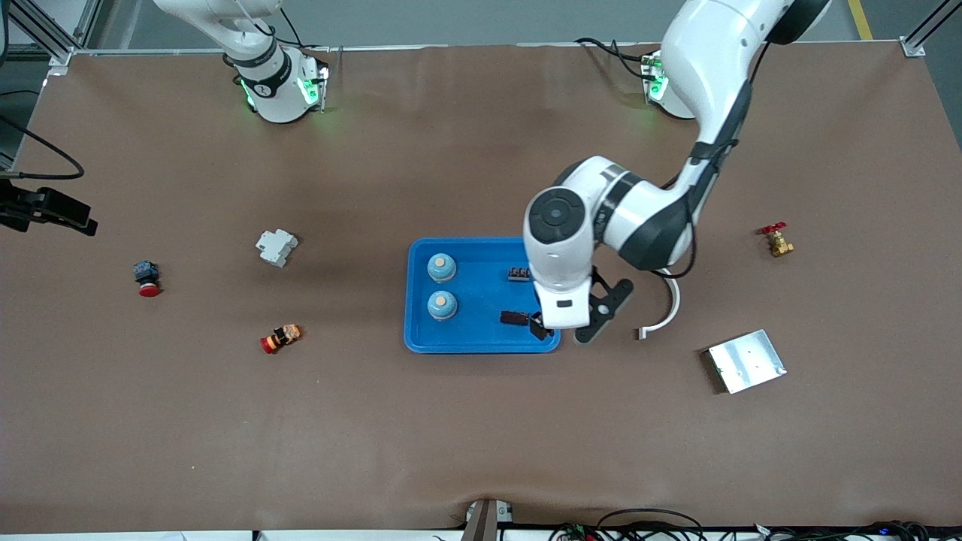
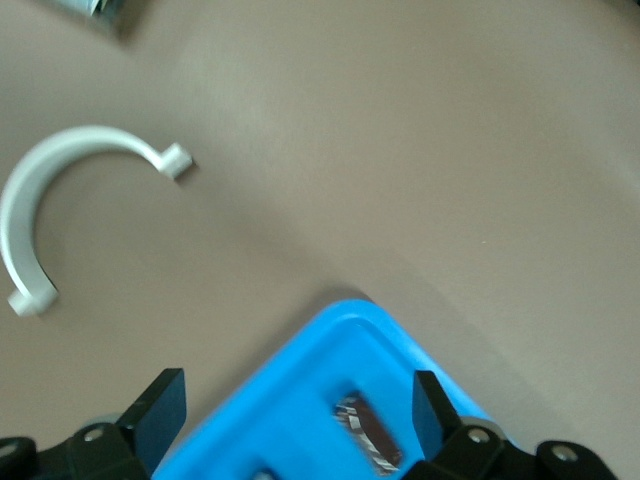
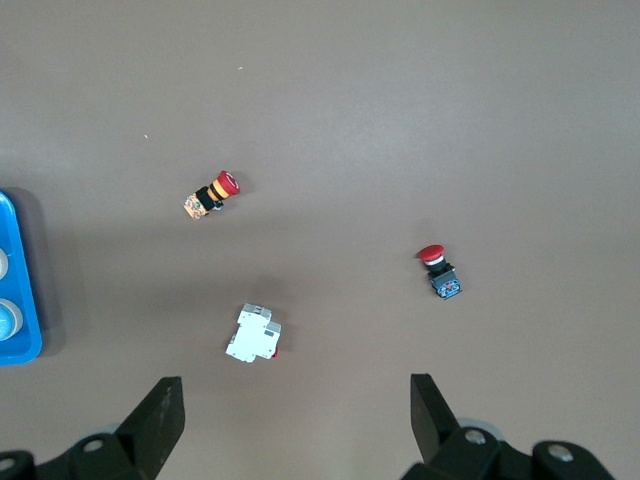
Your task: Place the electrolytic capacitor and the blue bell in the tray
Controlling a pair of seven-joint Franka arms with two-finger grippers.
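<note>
Showing the retreat after release: the left gripper [image 1: 539, 324] is leaving, well above the tray [image 1: 481, 342] corner nearest the front camera at the left arm's end, jaws spread and empty. Below them lies a dark capacitor [image 1: 513, 318] on the tray floor; a second dark part [image 1: 518, 274] sits farther from the camera. Two blue bells [image 1: 442, 267] [image 1: 442, 305] already rest in the tray toward the right arm's end. Both kinds of task item appear delivered, so the placing looks finished. Next move, by judgement: carry the left gripper sideways, away from the tray. The right gripper [image 3: 290, 420] waits, likewise spread, high over scattered buttons [image 3: 212, 194].
</note>
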